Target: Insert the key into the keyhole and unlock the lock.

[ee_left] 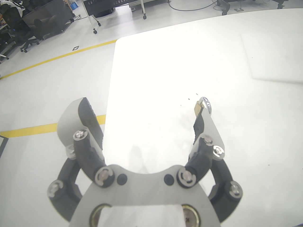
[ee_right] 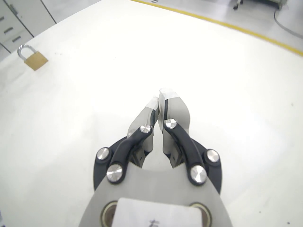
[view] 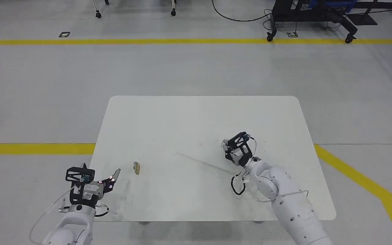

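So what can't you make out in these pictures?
Key: the shut right hand's fingers would hide one in the right wrist view.
Brass, steel-shackled padlock's keyhole: too small in the top view; open left hand's fingertip half-covers the padlock in the left wrist view.

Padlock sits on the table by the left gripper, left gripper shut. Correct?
Not quite. The left gripper is open, its jaws spread wide, as the left wrist view shows. The padlock does sit on the table beside it.

Arms (view: pixel 288 202) white, blk cables (view: pixel 236 184). Left end effector (ee_left: pixel 143 101), right end effector (ee_right: pixel 159 98): grey fingers (ee_left: pixel 71 116), blk links (ee_right: pixel 180 140), silver screws (ee_left: pixel 80 135).
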### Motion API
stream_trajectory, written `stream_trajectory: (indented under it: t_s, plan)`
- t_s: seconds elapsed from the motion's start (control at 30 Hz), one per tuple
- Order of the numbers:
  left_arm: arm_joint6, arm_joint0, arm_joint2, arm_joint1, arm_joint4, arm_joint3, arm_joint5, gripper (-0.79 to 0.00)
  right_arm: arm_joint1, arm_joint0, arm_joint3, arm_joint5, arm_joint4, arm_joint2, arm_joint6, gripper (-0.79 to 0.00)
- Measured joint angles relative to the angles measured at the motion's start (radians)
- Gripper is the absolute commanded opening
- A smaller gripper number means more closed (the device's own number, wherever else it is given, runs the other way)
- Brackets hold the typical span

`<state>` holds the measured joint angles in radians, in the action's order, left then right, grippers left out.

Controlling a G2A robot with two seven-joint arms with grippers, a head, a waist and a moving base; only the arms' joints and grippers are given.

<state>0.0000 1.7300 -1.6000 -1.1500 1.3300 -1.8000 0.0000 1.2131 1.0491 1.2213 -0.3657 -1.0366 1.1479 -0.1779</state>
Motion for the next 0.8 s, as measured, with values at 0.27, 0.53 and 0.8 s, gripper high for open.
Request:
stream_trajectory:
  t_s: [0.27,0.53,0.8]
  plan:
    - [0.000,0.000,0.000,0.000,0.000,0.000,0.000,0.000,0.027,-0.120,-0.162,-0.030,0.481,0.019,-0.356,-0.785]
    - [0.000,0.000,0.000,0.000,0.000,0.000,0.000,0.000,0.031,-0.157,-0.284,-0.140,0.733,0.060,-0.394,-0.785]
    - [0.000,0.000,0.000,0.000,0.000,0.000,0.000,0.000,0.022,-0.111,-0.253,-0.257,0.837,0.084,-0.438,-0.785]
